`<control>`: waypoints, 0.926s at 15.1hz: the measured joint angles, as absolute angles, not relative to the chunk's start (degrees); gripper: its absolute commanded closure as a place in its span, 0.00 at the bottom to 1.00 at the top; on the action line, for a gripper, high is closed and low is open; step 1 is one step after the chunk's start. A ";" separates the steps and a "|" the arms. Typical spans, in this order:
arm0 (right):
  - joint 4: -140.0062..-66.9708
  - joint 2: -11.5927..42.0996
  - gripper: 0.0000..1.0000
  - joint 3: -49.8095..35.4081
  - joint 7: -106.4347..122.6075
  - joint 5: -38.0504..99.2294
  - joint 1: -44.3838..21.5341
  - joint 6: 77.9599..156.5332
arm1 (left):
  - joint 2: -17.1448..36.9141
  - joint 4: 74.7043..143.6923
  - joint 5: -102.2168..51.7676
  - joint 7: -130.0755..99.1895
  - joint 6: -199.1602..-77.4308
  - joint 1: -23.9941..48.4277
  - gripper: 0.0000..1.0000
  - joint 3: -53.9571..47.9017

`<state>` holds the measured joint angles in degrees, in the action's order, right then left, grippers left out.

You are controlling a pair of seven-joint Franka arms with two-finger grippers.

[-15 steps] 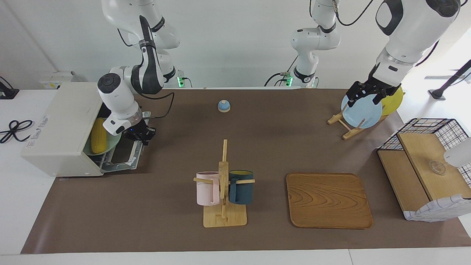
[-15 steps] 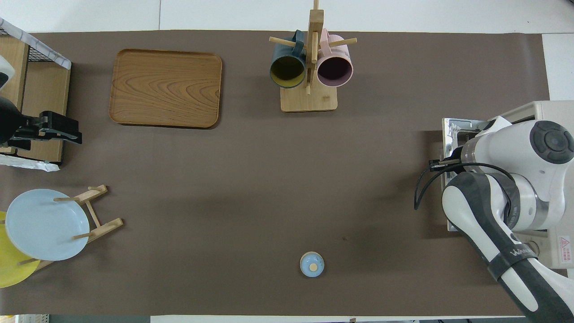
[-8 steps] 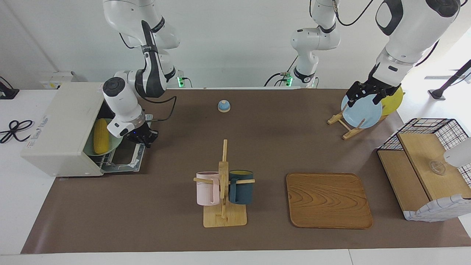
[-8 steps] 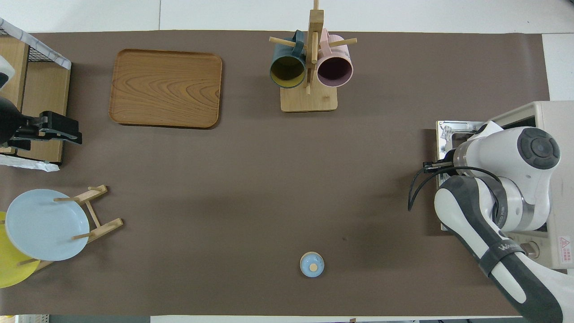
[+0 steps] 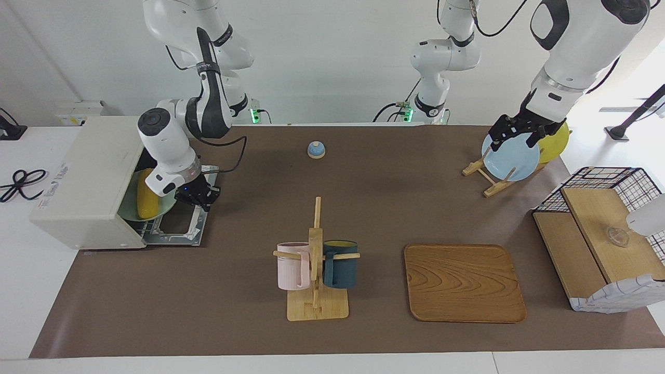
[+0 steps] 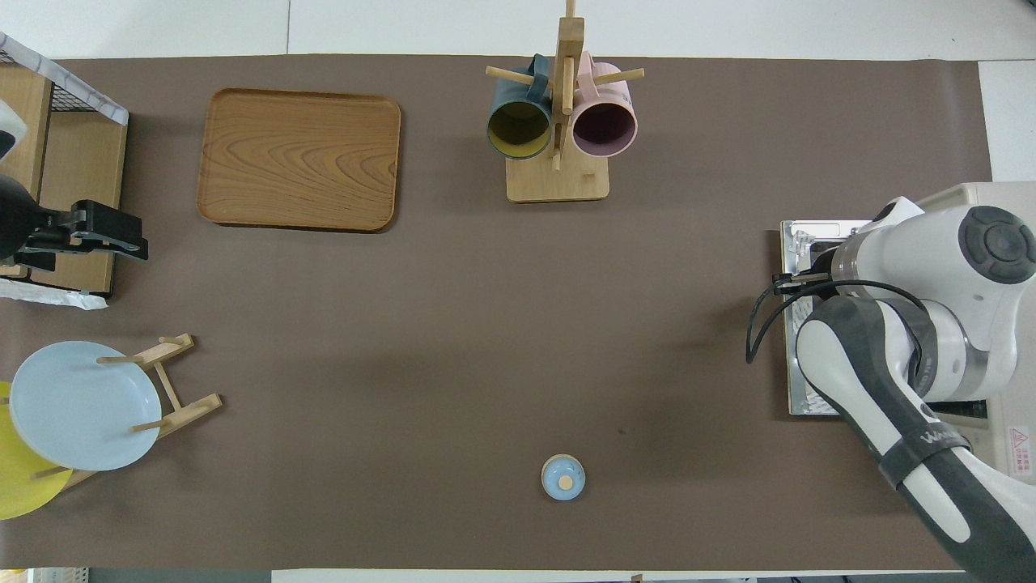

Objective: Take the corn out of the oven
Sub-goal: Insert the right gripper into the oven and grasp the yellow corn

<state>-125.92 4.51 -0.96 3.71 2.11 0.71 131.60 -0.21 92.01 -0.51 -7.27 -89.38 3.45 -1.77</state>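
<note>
Your right gripper (image 5: 199,194) hung over the oven's (image 5: 85,179) opened door; I could not tell its finger state. The corn (image 5: 145,199) lay on a green plate (image 5: 156,210) inside, beside the fingers. Next, you needed to reach in. The left gripper (image 5: 511,131) waited.

Right arm bent low, wrist angled down toward five o'clock in facing view, right gripper (image 5: 196,196) hovering low, left gripper (image 5: 514,133) raised, waiting.
</note>
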 measured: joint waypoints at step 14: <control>-122.23 0.37 0.66 -0.70 -2.92 2.13 6.02 117.07 | -0.21 92.01 -0.51 -7.27 -89.38 3.45 0.00 -1.77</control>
